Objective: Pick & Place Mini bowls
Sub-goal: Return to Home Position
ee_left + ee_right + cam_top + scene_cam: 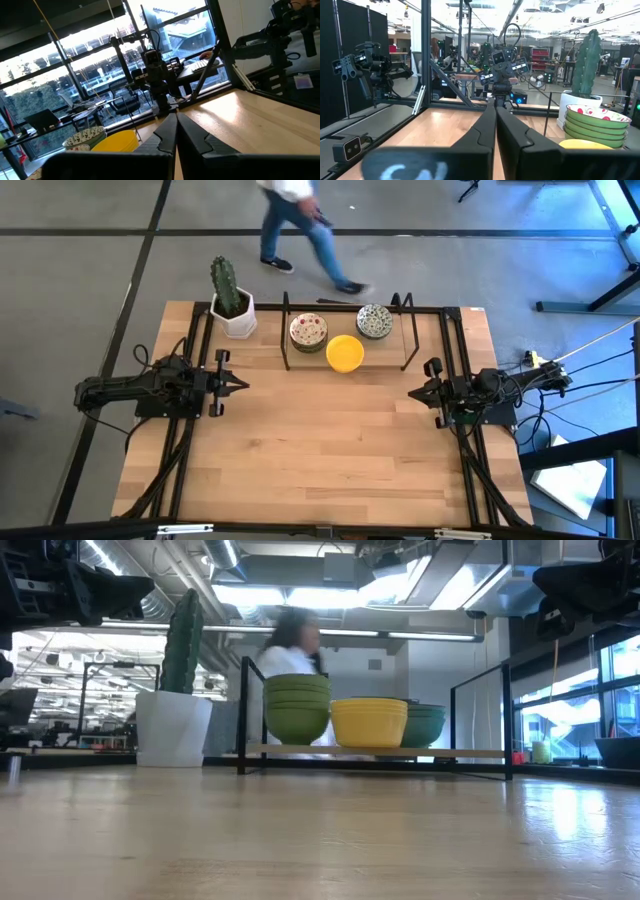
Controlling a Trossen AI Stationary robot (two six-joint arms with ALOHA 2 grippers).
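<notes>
Three stacks of mini bowls stand on a low black-framed rack at the table's far side. The cream red-speckled stack (308,331) is on the left, the grey-green patterned stack (374,320) on the right, and the yellow stack (345,352) in front of them. In the low view the speckled stack (297,708) shows green outsides, next to the yellow stack (369,722) and the patterned stack (424,725). My left gripper (243,384) hovers shut at the table's left side. My right gripper (412,393) hovers shut at the right side. Both are well short of the bowls.
A white many-sided pot with a green cactus (231,302) stands at the far left corner, beside the rack (409,340). Bare wood (330,440) fills the middle and near part of the table. A person (300,225) walks past beyond the far edge.
</notes>
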